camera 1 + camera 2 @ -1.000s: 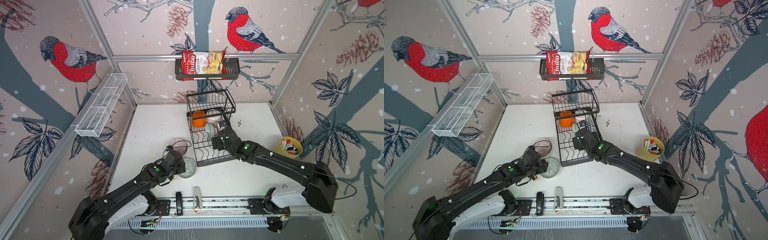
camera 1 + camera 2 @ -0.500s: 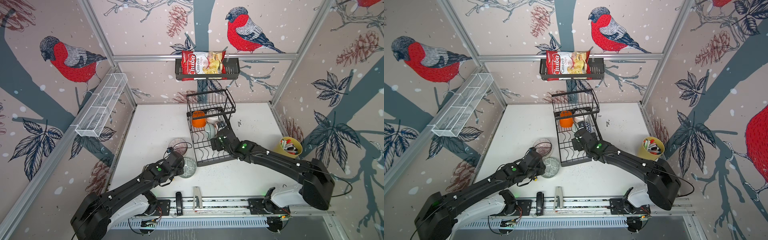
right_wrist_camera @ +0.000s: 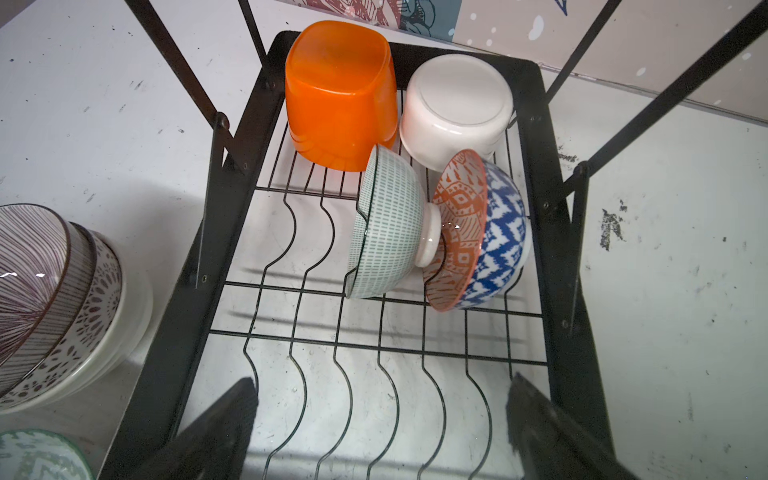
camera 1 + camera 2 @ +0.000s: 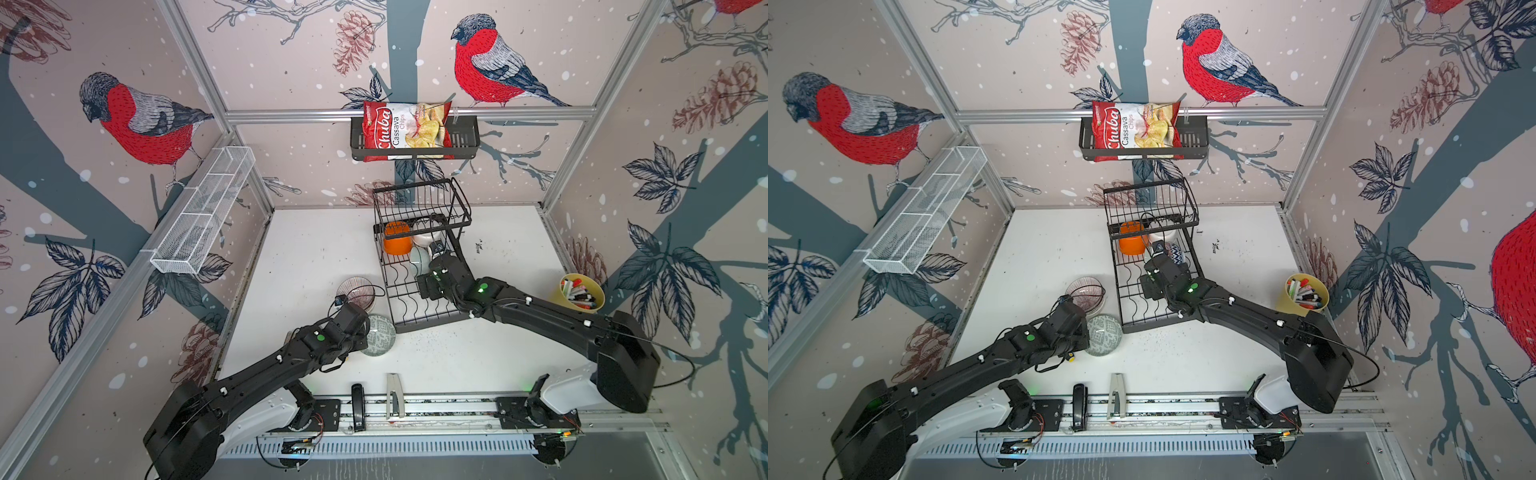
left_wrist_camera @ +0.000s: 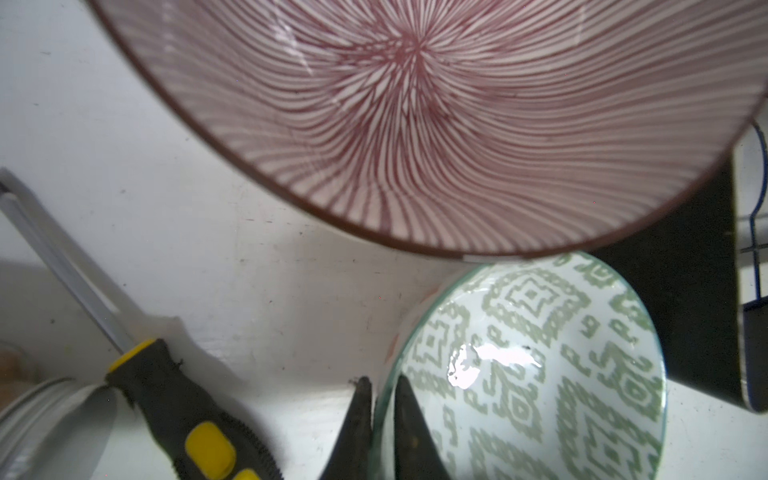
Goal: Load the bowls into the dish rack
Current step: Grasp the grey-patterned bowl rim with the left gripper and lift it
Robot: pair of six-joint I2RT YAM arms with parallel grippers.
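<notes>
Left gripper (image 5: 383, 384): clenched on rim of green-patterned bowl (image 5: 540, 374), beside mauve-striped bowl (image 5: 415, 104). Right gripper (image 3: 382, 384): released, jaws wide, above dish rack (image 3: 544, 216) lower tray, near blue zigzag bowl (image 3: 498, 232).

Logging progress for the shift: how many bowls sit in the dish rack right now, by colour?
orange bowl: 1
white bowl: 1
pale green bowl: 1
blue zigzag bowl: 1
Total in the dish rack: 4
</notes>
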